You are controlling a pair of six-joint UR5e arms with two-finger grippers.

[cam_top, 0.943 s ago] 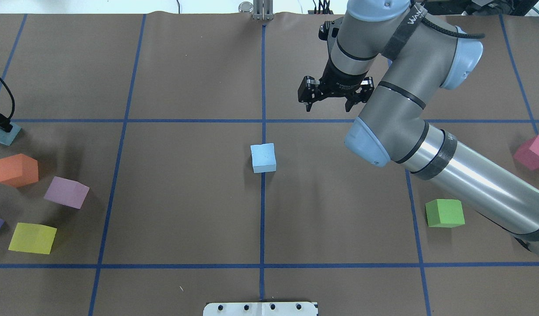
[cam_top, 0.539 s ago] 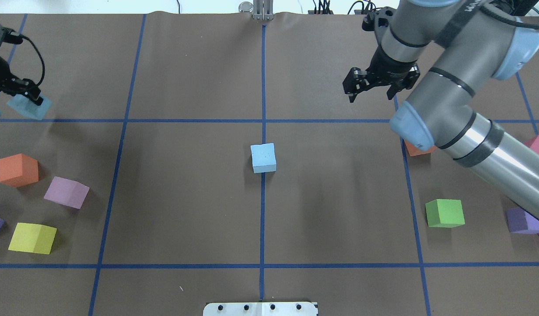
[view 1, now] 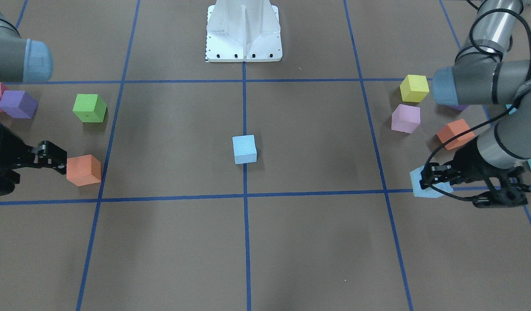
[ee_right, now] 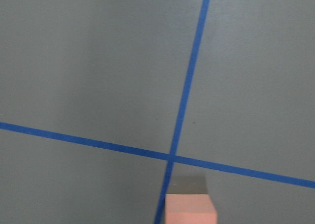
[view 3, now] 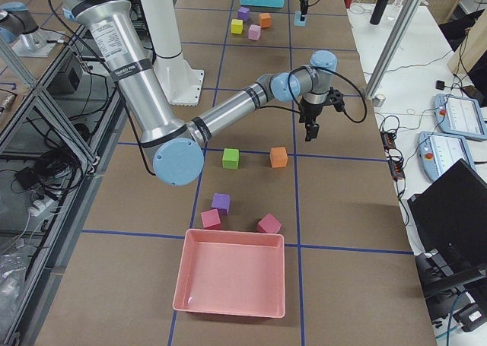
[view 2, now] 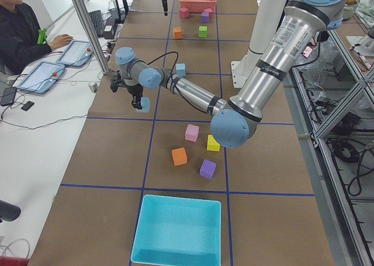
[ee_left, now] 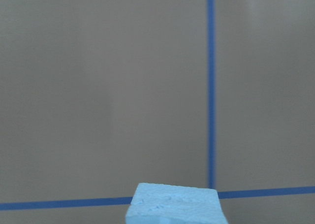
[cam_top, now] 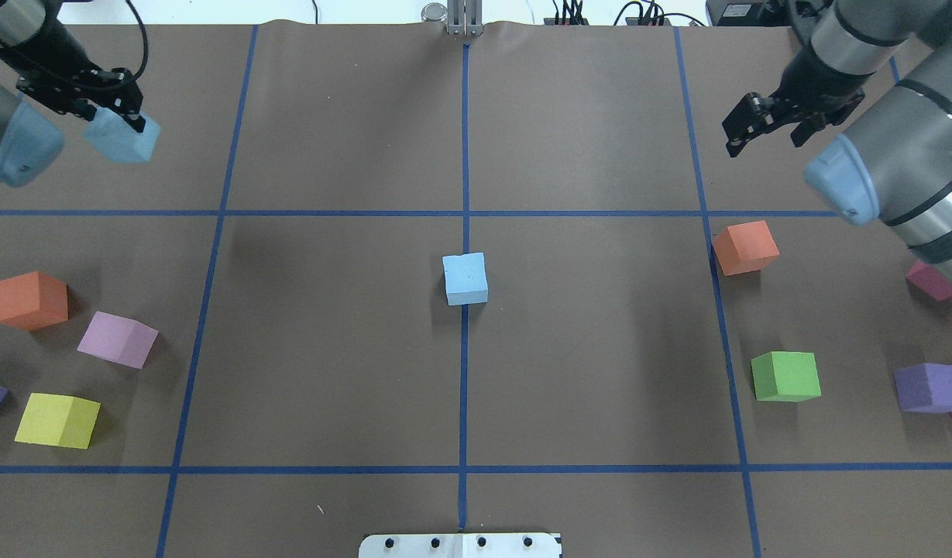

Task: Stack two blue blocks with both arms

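Note:
One pale blue block [cam_top: 465, 278] sits on the table's centre line, also in the front view [view 1: 244, 149] and the left side view [view 2: 180, 69]. My left gripper [cam_top: 118, 121] is shut on the second pale blue block [cam_top: 125, 141] and holds it above the far left of the table; the block shows in the front view [view 1: 426, 188] and fills the bottom of the left wrist view [ee_left: 174, 205]. My right gripper [cam_top: 761, 136] is open and empty at the far right, beyond an orange block [cam_top: 745, 247].
Orange [cam_top: 31, 300], pink [cam_top: 118, 339], yellow [cam_top: 57, 420] and purple cubes lie at the left. Green [cam_top: 786, 376], purple [cam_top: 931, 387] and magenta [cam_top: 932, 280] cubes lie at the right. A turquoise bin [view 2: 178, 257] and a pink bin [view 3: 187, 274] stand at the table's ends.
My left gripper has lifted the blue block from the left edge and carried it farther and rightward. My right gripper has swung right, away from the centre, still open.

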